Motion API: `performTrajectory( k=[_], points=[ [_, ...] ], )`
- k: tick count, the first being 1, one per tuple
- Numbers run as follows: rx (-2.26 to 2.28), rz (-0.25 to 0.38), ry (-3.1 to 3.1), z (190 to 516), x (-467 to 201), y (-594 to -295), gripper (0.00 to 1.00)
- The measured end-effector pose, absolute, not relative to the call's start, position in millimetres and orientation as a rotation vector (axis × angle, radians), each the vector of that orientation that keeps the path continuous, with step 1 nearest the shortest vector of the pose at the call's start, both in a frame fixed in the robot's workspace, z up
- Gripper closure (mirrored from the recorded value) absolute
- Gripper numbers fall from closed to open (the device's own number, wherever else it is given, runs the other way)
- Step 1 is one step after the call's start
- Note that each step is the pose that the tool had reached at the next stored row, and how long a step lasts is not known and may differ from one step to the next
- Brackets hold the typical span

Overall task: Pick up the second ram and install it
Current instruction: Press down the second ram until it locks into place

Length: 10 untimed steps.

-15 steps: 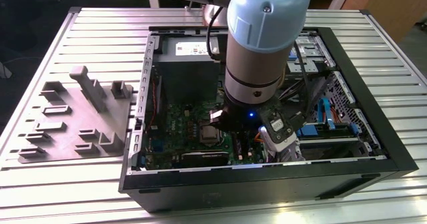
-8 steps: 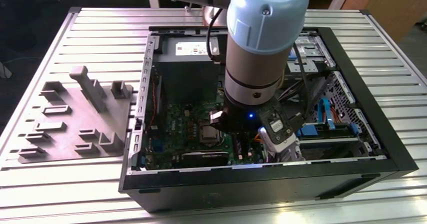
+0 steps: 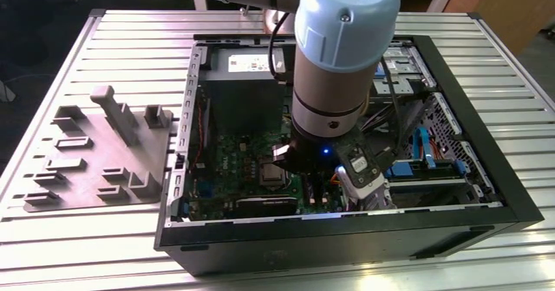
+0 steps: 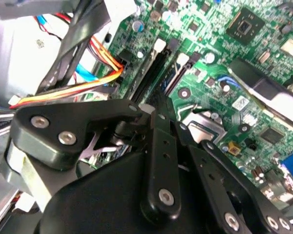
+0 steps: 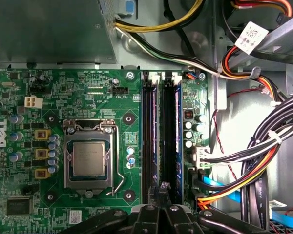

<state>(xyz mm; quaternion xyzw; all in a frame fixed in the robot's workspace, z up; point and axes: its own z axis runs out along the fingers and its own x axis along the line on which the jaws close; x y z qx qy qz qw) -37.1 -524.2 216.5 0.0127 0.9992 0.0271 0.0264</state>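
The second ram (image 5: 170,131) looks like the long thin dark stick with bluish edges that stands in the memory slot nearer the cables. It also shows in the second wrist view as a thin strip (image 4: 172,82) between white latches. My gripper (image 5: 162,189) hovers low over one end of the two slots, fingers drawn together with nothing visibly between them. Its black linkage and tips (image 4: 157,108) point at the slots' near end. In the exterior view the arm's wrist (image 3: 334,76) reaches down into the open computer case (image 3: 347,229).
The silver-topped processor (image 5: 88,158) sits beside the slots. Bundles of coloured cables (image 5: 263,165) crowd the other side, and the power supply (image 5: 49,29) lies beyond. A grey parts fixture (image 3: 95,151) rests on the slatted table at the exterior view's left.
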Motion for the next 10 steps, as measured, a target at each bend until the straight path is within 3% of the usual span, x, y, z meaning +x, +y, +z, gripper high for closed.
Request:
performTrajectory(
  k=[10],
  points=[
    [0.039,0.085,3.087,226,-37,-524,0.9]
  ],
)
